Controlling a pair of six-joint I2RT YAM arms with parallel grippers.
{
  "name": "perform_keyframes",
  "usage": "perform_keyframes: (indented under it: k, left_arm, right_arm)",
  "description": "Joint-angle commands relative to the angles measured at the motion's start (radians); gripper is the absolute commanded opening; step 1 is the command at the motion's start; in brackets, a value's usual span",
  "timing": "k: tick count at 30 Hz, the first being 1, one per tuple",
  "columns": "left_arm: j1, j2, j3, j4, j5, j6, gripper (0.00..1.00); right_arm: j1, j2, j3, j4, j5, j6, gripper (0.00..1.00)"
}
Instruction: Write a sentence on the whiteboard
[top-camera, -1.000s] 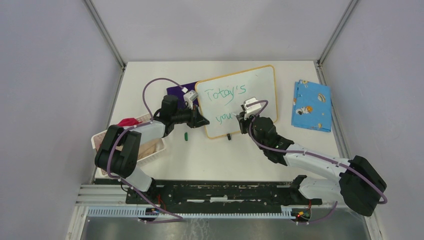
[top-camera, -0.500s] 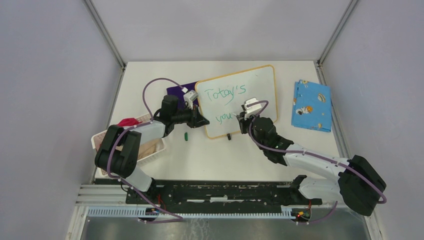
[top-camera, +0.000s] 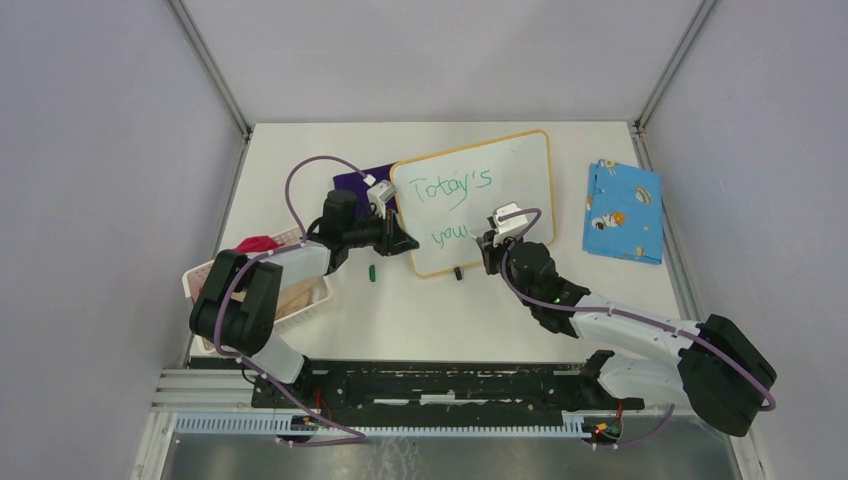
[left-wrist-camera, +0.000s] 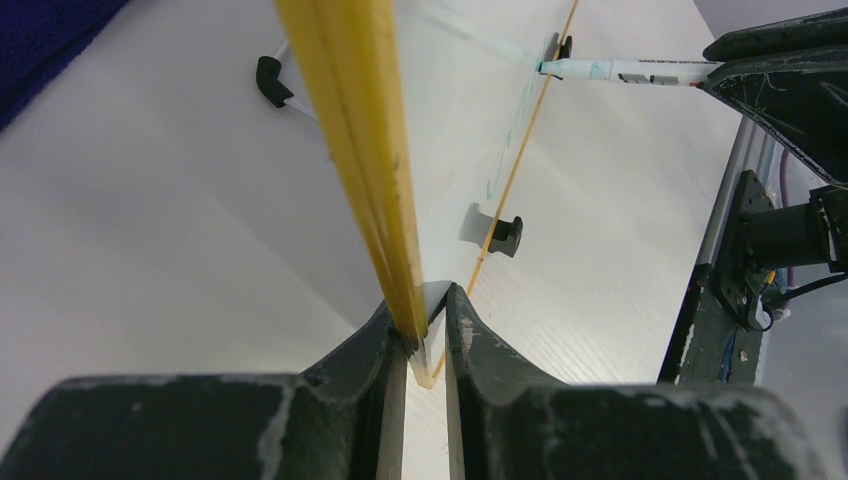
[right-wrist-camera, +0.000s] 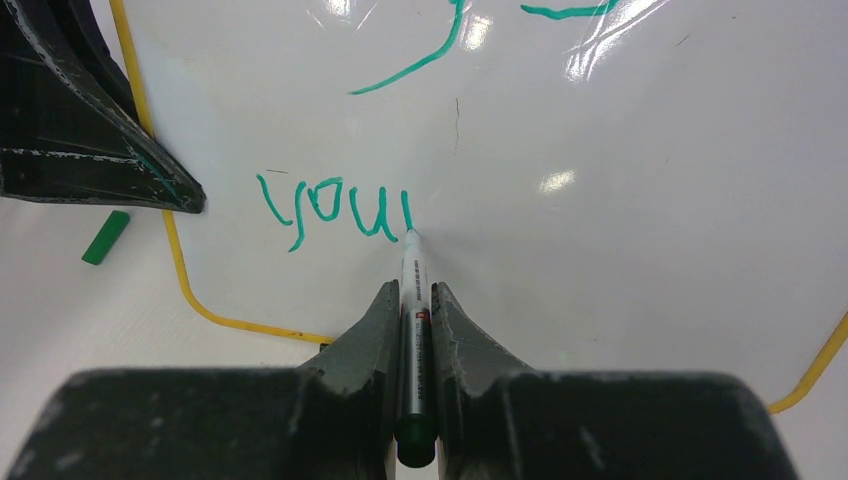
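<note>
The whiteboard (top-camera: 510, 175) stands tilted at mid-table, its light-orange frame (left-wrist-camera: 350, 130) pinched at the lower left corner by my left gripper (top-camera: 408, 243), which is shut on that edge (left-wrist-camera: 425, 320). Green writing reads "Today's" (top-camera: 452, 187) above "you" (top-camera: 450, 235). My right gripper (top-camera: 490, 245) is shut on a white marker (right-wrist-camera: 414, 270), jaws (right-wrist-camera: 412, 295) tight around its barrel. The marker tip touches the board just right of "you" (right-wrist-camera: 330, 205), at the foot of a fresh upright stroke. In the left wrist view the marker (left-wrist-camera: 640, 70) meets the board from the right.
A green marker cap (top-camera: 371, 271) lies on the table left of the board. A blue patterned cloth (top-camera: 623, 212) lies at the right, a purple cloth (top-camera: 355, 182) behind the left gripper. A white basket (top-camera: 200, 280) sits at the left edge. A black foot (top-camera: 458, 273) props the board.
My right gripper has slid slightly right and toward me with the marker, adding a stroke after "you". The left arm and the board have not moved.
</note>
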Motion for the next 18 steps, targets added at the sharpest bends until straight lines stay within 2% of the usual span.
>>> perform_keyframes:
  k: [1,18]
  left_arm:
    - [-0.013,0.021,0.012,-0.045,-0.095,0.103,0.02]
    - [-0.014,0.023,0.012,-0.048,-0.097,0.108,0.02]
  right_arm:
    - [-0.008,-0.012,-0.01,0.019,0.021,0.009,0.0]
    - [-0.017,0.023,0.079,0.018,0.024,-0.015,0.0]
